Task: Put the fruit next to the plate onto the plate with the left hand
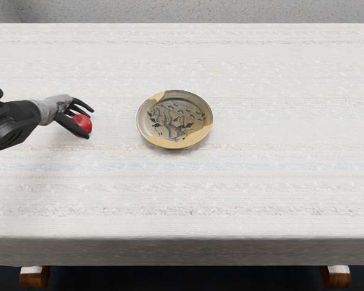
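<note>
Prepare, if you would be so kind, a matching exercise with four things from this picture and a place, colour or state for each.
Things:
1. plate
2. red fruit
3. left hand
4. table

Descriptions:
a. between dark fingers, left of the plate
b. white with faint stripes
c. gold rim, blue pattern, mid-table
d. reaches in from the picture's left edge

Pairs: 1-c, 2-a, 3-d, 4-b
</note>
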